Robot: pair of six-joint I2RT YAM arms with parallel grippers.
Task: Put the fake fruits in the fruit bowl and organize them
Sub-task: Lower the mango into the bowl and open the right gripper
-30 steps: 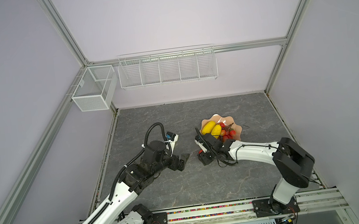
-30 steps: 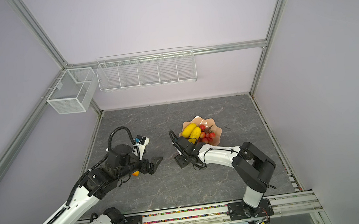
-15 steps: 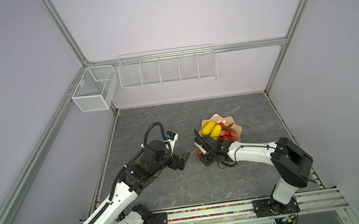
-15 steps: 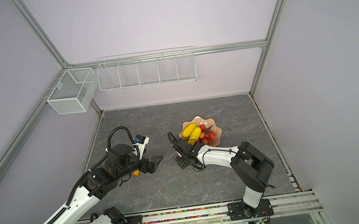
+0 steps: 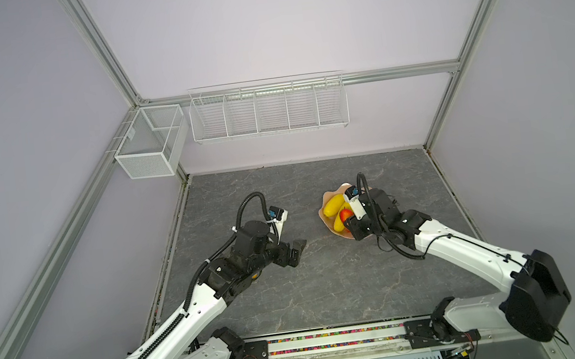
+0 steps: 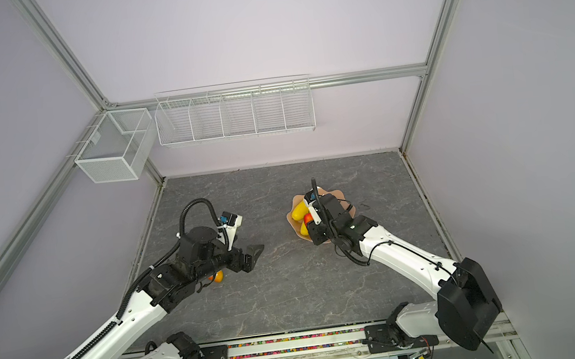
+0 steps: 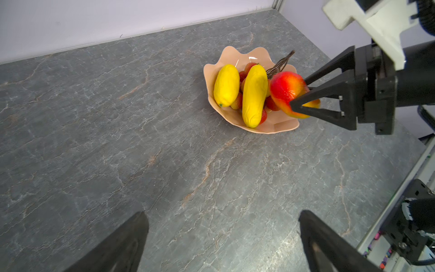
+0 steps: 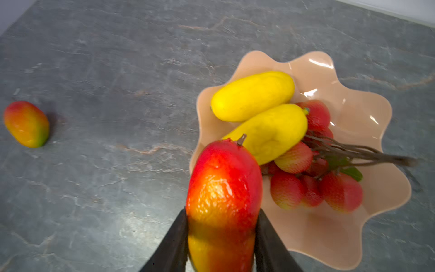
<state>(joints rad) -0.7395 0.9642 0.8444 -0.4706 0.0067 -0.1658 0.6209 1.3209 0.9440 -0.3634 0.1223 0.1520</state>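
right jaws clamp a mango point(image 8: 223, 188) over the bowl point(image 8: 341, 235) edge; left jaws gape wide, empty. released here, it may roll off the yellow fruits point(image 8: 253, 95) onto the surface point(image 8: 117, 70), near the other mango point(image 8: 26, 124).

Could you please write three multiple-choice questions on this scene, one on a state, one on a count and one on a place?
1. The right gripper is:
A) open and empty
B) shut on the held mango
C) shut on one of the yellow fruits

2. How many yellow fruits lie in the fruit bowl?
A) two
B) one
C) three

3. Where is the loose mango?
A) in the fruit bowl
B) in the right gripper
C) on the table, apart from the bowl

Answers:
1 B, as its jaws clamp the red-orange fruit in both wrist views.
2 A, as two lie side by side in it.
3 C, as the right wrist view shows it on bare table, well clear of the bowl.
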